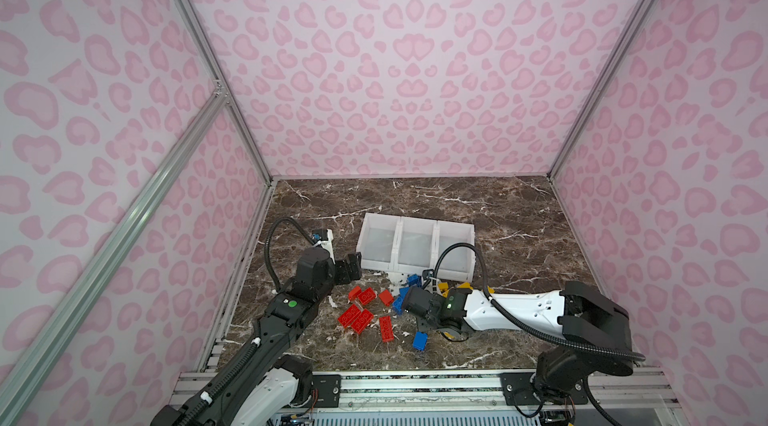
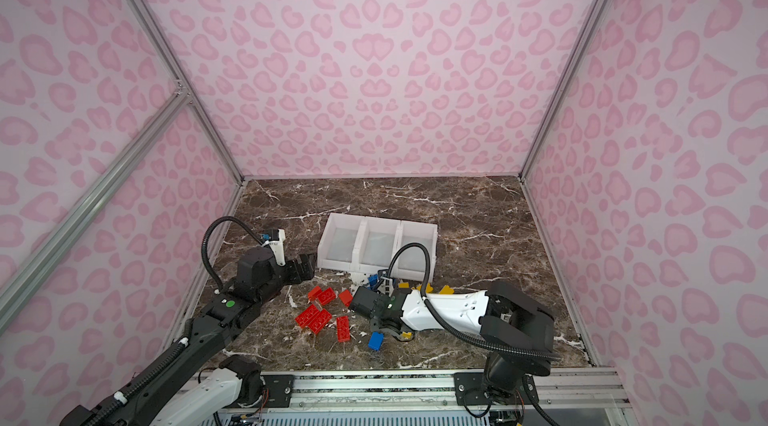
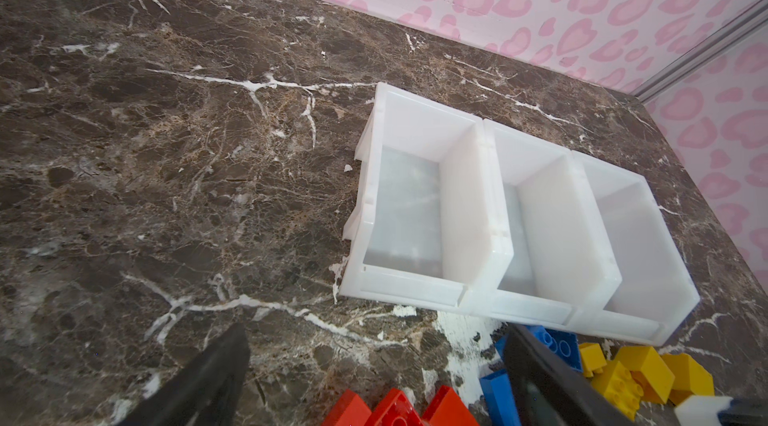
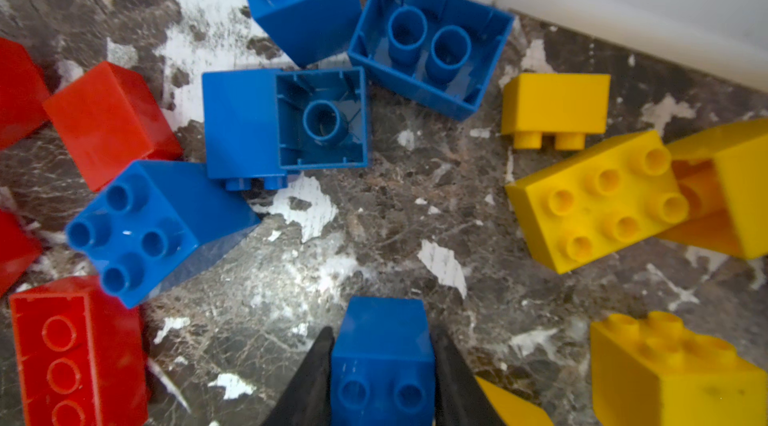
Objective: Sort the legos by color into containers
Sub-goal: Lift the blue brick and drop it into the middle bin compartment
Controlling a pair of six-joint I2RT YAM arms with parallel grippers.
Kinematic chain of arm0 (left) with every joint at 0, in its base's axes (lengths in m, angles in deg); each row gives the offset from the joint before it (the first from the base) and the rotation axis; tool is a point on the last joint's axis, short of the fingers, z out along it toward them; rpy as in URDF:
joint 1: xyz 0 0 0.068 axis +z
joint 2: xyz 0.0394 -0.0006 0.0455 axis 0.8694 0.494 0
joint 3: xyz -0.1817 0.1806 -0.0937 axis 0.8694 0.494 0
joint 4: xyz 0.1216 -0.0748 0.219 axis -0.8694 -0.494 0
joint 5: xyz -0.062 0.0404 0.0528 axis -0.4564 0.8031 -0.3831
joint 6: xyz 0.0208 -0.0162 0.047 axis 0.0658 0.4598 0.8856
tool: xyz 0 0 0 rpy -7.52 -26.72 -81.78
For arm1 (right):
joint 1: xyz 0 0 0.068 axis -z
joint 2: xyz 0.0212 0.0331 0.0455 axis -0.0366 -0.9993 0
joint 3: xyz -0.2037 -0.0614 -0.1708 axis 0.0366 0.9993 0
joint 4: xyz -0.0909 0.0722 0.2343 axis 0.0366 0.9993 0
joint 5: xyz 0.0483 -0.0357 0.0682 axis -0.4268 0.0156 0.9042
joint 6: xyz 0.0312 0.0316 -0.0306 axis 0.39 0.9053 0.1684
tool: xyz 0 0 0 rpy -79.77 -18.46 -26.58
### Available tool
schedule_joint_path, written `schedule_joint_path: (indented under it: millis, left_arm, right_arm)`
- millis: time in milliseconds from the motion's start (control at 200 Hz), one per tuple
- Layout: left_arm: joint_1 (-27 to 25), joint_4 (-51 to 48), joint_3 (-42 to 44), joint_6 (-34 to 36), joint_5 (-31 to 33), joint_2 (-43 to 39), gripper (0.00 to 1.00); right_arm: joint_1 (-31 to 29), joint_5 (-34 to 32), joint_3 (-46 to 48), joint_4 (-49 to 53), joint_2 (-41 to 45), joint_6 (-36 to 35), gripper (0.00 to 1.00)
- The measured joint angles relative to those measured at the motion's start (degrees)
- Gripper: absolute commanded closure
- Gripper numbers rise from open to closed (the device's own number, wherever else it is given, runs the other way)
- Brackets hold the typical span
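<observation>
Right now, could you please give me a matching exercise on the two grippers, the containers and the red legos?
Things:
1. left gripper
2. right gripper
3. containers
4. red legos

States:
A. white, joined in a row
B. shut on a blue lego
C. scattered loose
D. open, holding nothing

Pairs: 1-D, 2-B, 3-A, 4-C.
</observation>
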Motion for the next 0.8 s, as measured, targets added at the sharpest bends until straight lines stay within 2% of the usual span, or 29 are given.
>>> schedule_joint_path:
  millis: [155, 410, 620, 800]
  left_arm:
    - [-0.11, -0.02, 0.0, -0.02, 0.04, -0.44, 0.03]
    - [-0.22, -0.2, 0.0, -0.33, 0.09, -1.01, 0.03]
    - [-0.33, -0.52, 0.17, -1.07, 0.24, -1.92, 0.03]
    - [-0.39, -1.57, 0.55, -1.86, 0.26, -3.58, 0.03]
  right_arm:
    - [0.0, 0.13, 0.0, 0.04, 0.22, 0.02, 0.69]
    - [0.72, -0.48, -1.66, 1.95, 3.23, -1.46, 0.7]
    - [8.24, -1.09, -12.15, 4.48, 4.15, -11.72, 0.7]
    - [16.96, 0.37, -23.54, 3.91, -3.43, -22.36, 0.7]
